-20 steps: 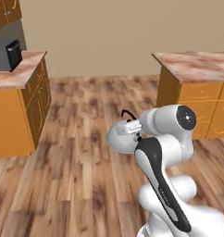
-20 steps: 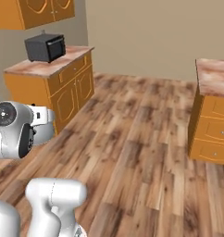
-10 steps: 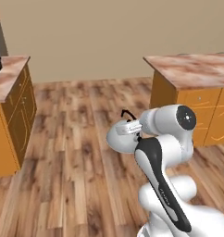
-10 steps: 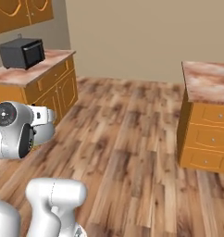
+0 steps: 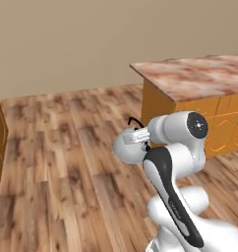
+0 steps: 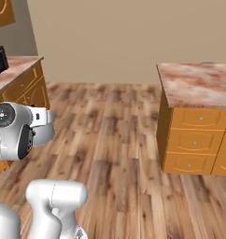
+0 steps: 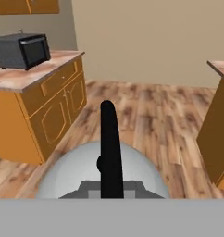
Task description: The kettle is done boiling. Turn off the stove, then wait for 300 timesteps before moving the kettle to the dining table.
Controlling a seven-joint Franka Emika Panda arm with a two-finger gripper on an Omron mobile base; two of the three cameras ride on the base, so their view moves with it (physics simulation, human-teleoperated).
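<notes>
Currently the gripper (image 7: 110,196) is closed on the kettle (image 7: 67,173), clamped on its thin black arched handle (image 7: 109,143). In the hand view the handle runs up the middle of the frame over the silver-white dome, which sits right under the hand. The fingertips themselves are mostly hidden at the bottom edge, so exact contact points are hard to read.

In the left base view the kettle (image 5: 127,149) is carried in the air in front of the arm's wrist, above the wood floor (image 5: 67,162), with a bit of the black handle (image 5: 134,120) arching over it. It touches no tabletop. In the right base view only a grey rounded piece shows past the arm's joint at the left, probably the kettle (image 6: 42,133).

Surroundings: an orange cabinet block with a marbled tabletop (image 5: 199,74) stands to the right of the arm, drawers on its front; the same block (image 6: 199,86) is at the right of the right base view. On the other side, a counter (image 7: 26,76) with orange doors carries a dark grey microwave (image 7: 21,50), near the wall. Plain beige wall (image 6: 124,37) behind. Kettle hangs between the two cabinet runs, well apart from both.
</notes>
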